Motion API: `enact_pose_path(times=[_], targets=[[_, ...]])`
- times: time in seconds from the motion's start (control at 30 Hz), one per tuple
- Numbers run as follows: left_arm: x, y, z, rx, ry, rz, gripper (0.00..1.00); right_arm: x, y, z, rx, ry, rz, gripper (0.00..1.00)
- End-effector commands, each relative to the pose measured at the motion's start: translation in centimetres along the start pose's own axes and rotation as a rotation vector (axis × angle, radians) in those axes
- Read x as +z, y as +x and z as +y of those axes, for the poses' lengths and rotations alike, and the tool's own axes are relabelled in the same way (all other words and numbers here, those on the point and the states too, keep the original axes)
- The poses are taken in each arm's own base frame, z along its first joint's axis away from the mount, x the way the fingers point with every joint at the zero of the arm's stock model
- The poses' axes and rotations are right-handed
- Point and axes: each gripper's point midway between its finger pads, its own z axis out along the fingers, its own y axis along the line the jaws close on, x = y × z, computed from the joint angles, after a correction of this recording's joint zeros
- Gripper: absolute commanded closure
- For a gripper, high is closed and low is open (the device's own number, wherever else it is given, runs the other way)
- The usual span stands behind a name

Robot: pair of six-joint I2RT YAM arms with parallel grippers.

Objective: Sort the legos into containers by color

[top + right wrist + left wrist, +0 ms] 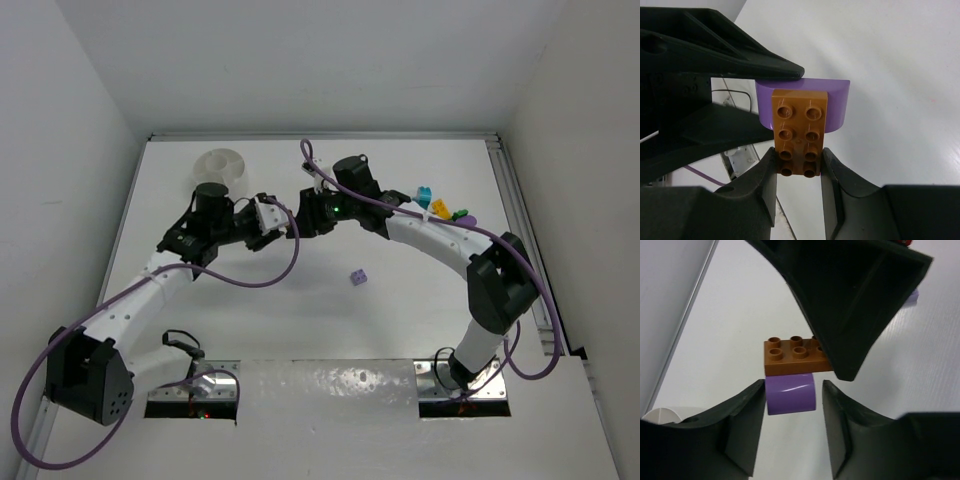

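Observation:
My two grippers meet above the middle of the table. The right gripper (799,170) (303,213) is shut on the end of an orange lego brick (799,127) (790,356). A purple curved lego (838,102) (791,393) is stuck to the underside of that brick. My left gripper (793,400) (280,222) straddles the purple piece: one finger lies against it and the other stands a small gap away, so it is open. The white divided bowl (218,166) stands at the back left, beyond the left arm.
A loose purple lego (358,277) lies on the table in front of the grippers. Teal (423,193), yellow (438,210) and green (462,215) legos lie clustered at the back right, beside the right arm. White walls enclose the table on three sides.

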Motion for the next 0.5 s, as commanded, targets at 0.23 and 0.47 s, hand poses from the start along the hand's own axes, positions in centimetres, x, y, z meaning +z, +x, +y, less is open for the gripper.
enact_pose_path(times=[0.23,0.47], targets=[[0.3,-2.3,2.6,-0.063,-0.111,-0.042,1.00,-0.5,-1.9,0.9,-0.033,-0.014,-0.060,1.00],[-1.2,3.5,2.8,-0.147,-0.207,0.203,1.00,-6.1,-4.4,-6.0,0.258,0.084,-0.295,1.00]])
